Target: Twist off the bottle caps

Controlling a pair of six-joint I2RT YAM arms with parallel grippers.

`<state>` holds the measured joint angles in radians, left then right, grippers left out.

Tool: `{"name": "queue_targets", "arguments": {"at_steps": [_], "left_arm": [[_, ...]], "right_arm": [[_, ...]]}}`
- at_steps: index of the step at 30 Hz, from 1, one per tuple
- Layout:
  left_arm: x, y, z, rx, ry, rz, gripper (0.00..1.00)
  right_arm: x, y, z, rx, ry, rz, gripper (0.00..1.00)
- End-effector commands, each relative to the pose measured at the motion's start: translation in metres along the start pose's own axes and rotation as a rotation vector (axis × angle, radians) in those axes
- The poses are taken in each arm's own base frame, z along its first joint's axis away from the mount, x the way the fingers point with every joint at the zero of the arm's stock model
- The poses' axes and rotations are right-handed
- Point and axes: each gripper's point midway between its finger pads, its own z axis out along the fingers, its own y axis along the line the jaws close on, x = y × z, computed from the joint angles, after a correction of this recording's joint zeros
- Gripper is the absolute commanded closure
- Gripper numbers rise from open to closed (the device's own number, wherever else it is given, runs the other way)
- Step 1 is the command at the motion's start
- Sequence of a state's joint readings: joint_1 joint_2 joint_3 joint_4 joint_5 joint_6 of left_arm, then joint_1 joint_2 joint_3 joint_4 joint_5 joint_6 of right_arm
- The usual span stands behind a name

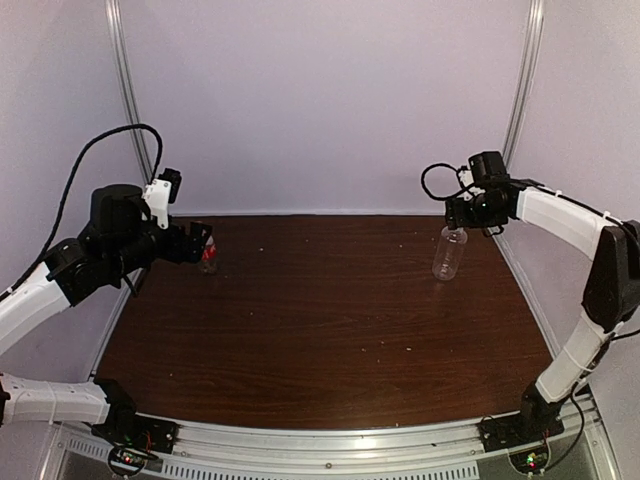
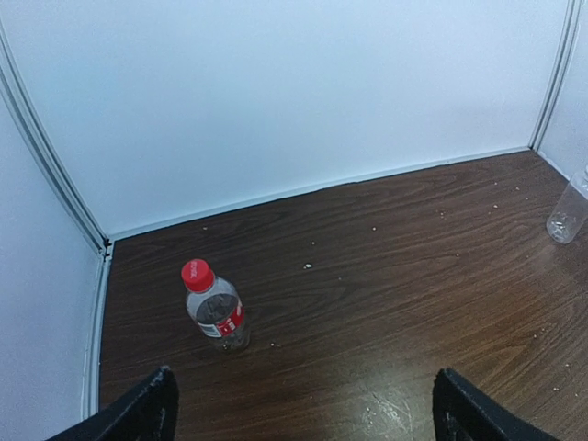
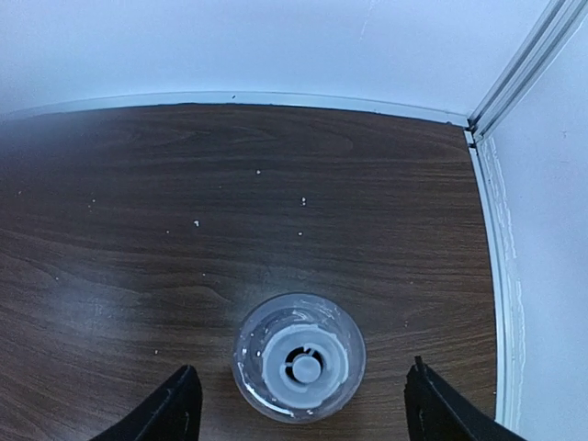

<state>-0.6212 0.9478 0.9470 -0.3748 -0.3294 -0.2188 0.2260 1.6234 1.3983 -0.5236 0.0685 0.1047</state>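
Observation:
A small clear bottle (image 2: 219, 317) with a red label stands upright at the table's far left, its red cap (image 2: 197, 274) screwed on. My left gripper (image 2: 306, 371) is open, short of this bottle, which stands left of the line between the fingers. The taller unlabelled bottle (image 1: 449, 252) stands upright at the far right. From straight above, its white cap (image 3: 299, 366) shows inside the round clear shoulder. My right gripper (image 1: 462, 212) hovers over it, open, with one finger (image 3: 175, 409) on each side of the bottle and apart from it.
The dark wood table (image 1: 320, 320) is speckled with small pale crumbs. White walls close it in at the back and sides, with a metal corner post (image 3: 514, 73) near the tall bottle. That bottle also shows at the right edge (image 2: 570, 213) of the left wrist view.

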Motion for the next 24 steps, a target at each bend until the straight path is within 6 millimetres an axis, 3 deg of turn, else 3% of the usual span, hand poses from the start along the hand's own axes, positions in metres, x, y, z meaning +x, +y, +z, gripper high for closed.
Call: {"name": "queue_targets", "arguments": {"at_steps": [1,8,24], "left_arm": [[-0.019,-0.005,-0.005,0.028,-0.058,-0.031,0.02],[-0.016,-0.004,-0.002,0.021,-0.051,-0.028,0.02],[-0.017,-0.004,-0.005,0.027,-0.057,-0.033,0.02]], "right_arm": [[-0.016,0.002,0.010,-0.073,-0.030,0.052,0.25],[-0.013,-0.002,0.031,-0.089,0.011,0.070,0.38],[-0.002,-0.002,0.036,-0.105,0.046,0.064,0.74]]}}
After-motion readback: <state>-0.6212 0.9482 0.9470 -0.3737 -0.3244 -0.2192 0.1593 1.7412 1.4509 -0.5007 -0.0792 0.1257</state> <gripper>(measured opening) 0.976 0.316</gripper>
